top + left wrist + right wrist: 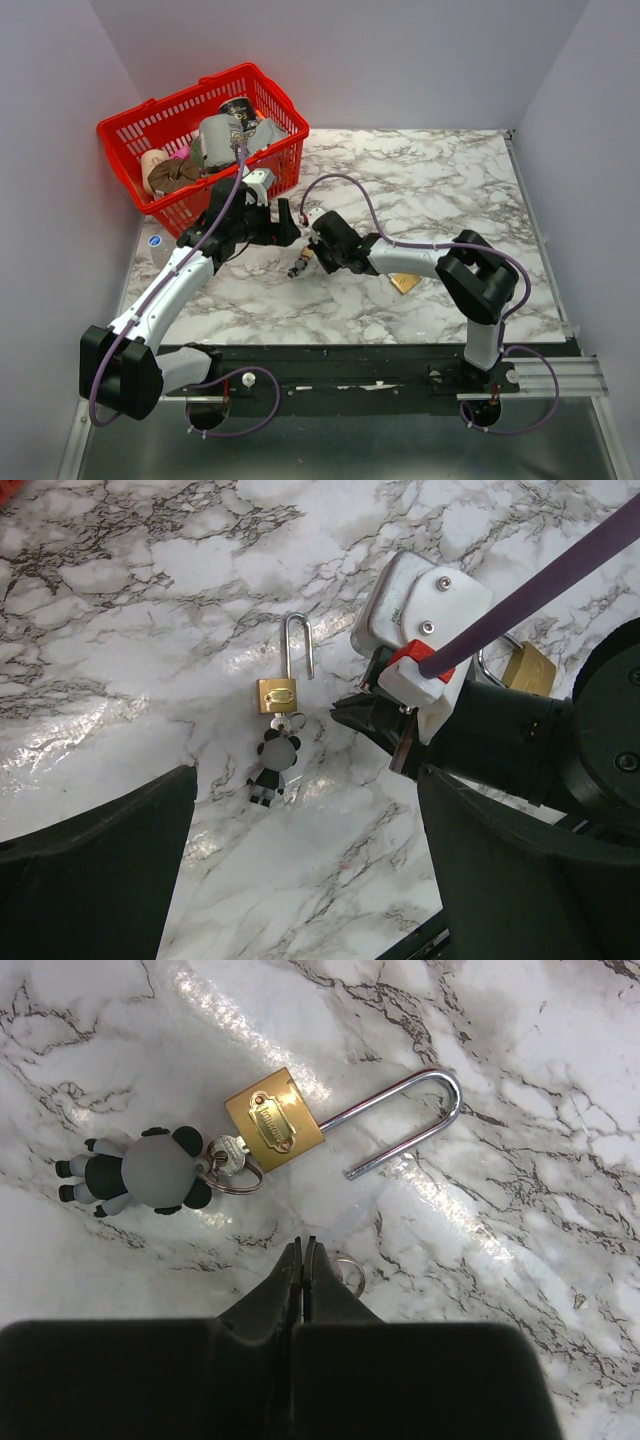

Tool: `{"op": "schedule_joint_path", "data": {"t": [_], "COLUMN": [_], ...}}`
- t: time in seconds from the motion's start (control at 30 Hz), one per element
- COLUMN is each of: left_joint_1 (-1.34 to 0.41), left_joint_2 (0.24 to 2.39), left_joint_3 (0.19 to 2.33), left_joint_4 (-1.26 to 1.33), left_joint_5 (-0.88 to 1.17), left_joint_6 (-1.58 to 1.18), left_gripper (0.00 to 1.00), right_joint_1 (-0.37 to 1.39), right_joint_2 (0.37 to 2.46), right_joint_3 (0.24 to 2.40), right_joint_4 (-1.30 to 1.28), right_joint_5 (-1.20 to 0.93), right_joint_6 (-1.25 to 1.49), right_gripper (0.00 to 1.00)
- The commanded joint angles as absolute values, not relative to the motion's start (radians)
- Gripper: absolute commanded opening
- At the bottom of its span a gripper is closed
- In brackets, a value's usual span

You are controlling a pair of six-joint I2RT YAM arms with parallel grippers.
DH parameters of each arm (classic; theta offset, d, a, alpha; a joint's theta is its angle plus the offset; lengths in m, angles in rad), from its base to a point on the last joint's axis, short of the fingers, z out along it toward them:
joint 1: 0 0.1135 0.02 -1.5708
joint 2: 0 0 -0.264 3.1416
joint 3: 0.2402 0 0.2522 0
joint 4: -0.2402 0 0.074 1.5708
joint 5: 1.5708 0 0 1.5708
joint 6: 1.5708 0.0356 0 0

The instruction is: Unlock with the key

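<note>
The key (224, 1154) has its blade buried in the padlock (272, 1125) mid-table, pointing toward two o'clock in the right wrist view. The right gripper (302, 1248) has its fingers pressed together, half hiding a small ring (347, 1272); the left gripper (305, 780) gapes wide.

Marble table (450, 180), padlock (272, 1125) with key (225, 1152), red basket (170, 96)
</note>
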State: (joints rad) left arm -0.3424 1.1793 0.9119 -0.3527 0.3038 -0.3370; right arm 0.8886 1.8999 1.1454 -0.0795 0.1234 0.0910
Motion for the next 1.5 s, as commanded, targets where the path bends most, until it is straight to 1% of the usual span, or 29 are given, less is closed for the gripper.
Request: {"op": "schedule_joint_path", "data": {"t": [0.0, 0.4, 0.63, 0.7, 0.73, 0.77, 0.8, 0.93, 1.1, 1.13, 1.2, 1.23, 1.33, 1.47], "left_joint_1": [-0.341, -0.341, -0.341, -0.341, -0.341, -0.339, -0.341, -0.344, -0.373, -0.383, -0.441, -0.466, -0.55, -0.618], "left_joint_2": [1.181, 1.178, 1.158, 1.155, 1.152, 1.151, 1.149, 1.126, 1.094, 1.076, 1.055, 1.043, 1.067, 1.109], "left_joint_3": [0.904, 0.905, 0.894, 0.893, 0.888, 0.887, 0.884, 0.855, 0.804, 0.773, 0.723, 0.66, 0.576, 0.569], "left_joint_4": [-0.334, -0.336, -0.31, -0.304, -0.299, -0.293, -0.287, -0.21, -0.128, -0.073, 0.0, 0.12, 0.306, 0.379], "left_joint_5": [0.324, 0.327, 0.364, 0.374, 0.382, 0.391, 0.425, 0.502, 0.508, 0.496, 0.456, 0.437, 0.394, 0.384], "left_joint_6": [-0.333, -0.328, -0.328, -0.328, -0.325, -0.325, -0.324, -0.347, -0.477, -0.504, -0.593, -0.624, -0.705, -0.709], "left_gripper": [0.98, 0.98, 0.98, 0.98, 0.96, 0.91, 0.9, 0.89, 0.91, 0.91, 0.91, 0.91, 0.92, 0.93], "right_joint_1": [0.887, 0.881, 0.838, 0.821, 0.815, 0.802, 0.796, 0.775, 0.741, 0.736, 0.723, 0.718, 0.701, 0.663], "right_joint_2": [1.893, 1.781, 1.715, 1.703, 1.691, 1.684, 1.677, 1.629, 1.549, 1.536, 1.494, 1.48, 1.431, 1.37], "right_joint_3": [1.123, 1.062, 1.012, 0.999, 0.993, 0.986, 0.98, 0.93, 0.885, 0.878, 0.856, 0.85, 0.838, 0.808], "right_joint_4": [-0.152, -0.135, -0.091, -0.072, -0.065, -0.058, -0.043, -0.009, 0.058, 0.064, 0.083, 0.086, 0.087, 0.087], "right_joint_5": [0.138, 0.071, 0.008, -0.05, -0.061, -0.086, -0.098, -0.156, -0.228, -0.236, -0.258, -0.268, -0.316, -0.385], "right_joint_6": [0.135, 0.236, 0.296, 0.317, 0.325, 0.342, 0.35, 0.391, 0.452, 0.46, 0.483, 0.491, 0.503, 0.517], "right_gripper": [0.01, 0.01, 0.01, 0.01, 0.01, 0.01, 0.01, 0.01, 0.01, 0.01, 0.01, 0.01, 0.01, 0.01]}}
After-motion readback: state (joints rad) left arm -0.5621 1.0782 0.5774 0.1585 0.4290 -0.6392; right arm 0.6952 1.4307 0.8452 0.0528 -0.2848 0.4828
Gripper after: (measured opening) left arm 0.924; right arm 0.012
